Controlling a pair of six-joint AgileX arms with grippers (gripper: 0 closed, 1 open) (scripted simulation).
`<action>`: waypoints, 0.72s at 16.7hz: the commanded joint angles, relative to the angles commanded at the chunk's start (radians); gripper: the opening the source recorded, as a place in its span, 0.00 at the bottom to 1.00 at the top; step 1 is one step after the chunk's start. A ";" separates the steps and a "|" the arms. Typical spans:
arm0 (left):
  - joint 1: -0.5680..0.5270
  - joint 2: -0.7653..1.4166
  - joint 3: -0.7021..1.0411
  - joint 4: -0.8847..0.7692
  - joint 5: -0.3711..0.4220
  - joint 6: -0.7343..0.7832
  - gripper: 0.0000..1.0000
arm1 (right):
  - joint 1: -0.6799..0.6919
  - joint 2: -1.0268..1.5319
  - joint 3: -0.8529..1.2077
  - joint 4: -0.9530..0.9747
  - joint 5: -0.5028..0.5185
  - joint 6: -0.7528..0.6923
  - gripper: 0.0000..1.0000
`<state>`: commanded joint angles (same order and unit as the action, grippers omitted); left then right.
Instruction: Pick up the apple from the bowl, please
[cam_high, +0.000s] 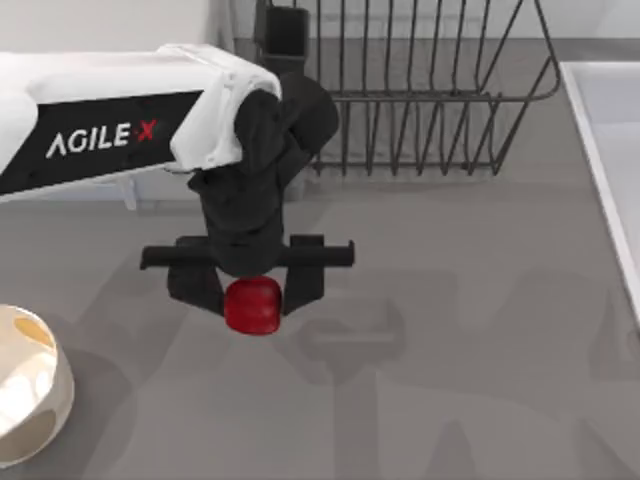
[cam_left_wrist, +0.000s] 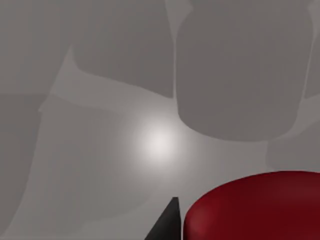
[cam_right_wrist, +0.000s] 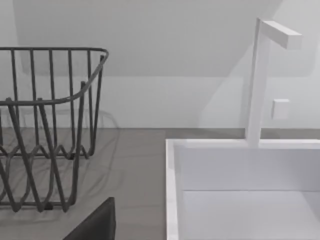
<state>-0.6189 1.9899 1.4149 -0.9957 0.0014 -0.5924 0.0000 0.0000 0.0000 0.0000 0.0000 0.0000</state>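
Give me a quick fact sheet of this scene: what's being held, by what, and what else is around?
held item: apple, red, out of the bowl
holder: left gripper, jaws closed on either side of the apple
bowl: cream bowl at the table's left edge, apart from the apple
surface: grey table
background: wire rack at the far side
right side: white sink with tap

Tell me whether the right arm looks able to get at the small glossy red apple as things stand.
Probably not: the left end effector is shut on the small glossy red apple, its black fingers covering both sides.
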 joint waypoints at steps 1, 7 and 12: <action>0.000 0.000 0.000 0.000 0.000 0.000 0.23 | 0.000 0.000 0.000 0.000 0.000 0.000 1.00; 0.000 0.000 0.000 0.000 0.000 0.000 0.68 | 0.000 0.000 0.000 0.000 0.000 0.000 1.00; 0.000 0.000 0.000 0.000 0.000 0.000 1.00 | 0.000 0.000 0.000 0.000 0.000 0.000 1.00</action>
<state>-0.6189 1.9899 1.4149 -0.9957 0.0014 -0.5924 0.0000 0.0000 0.0000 0.0000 0.0000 0.0000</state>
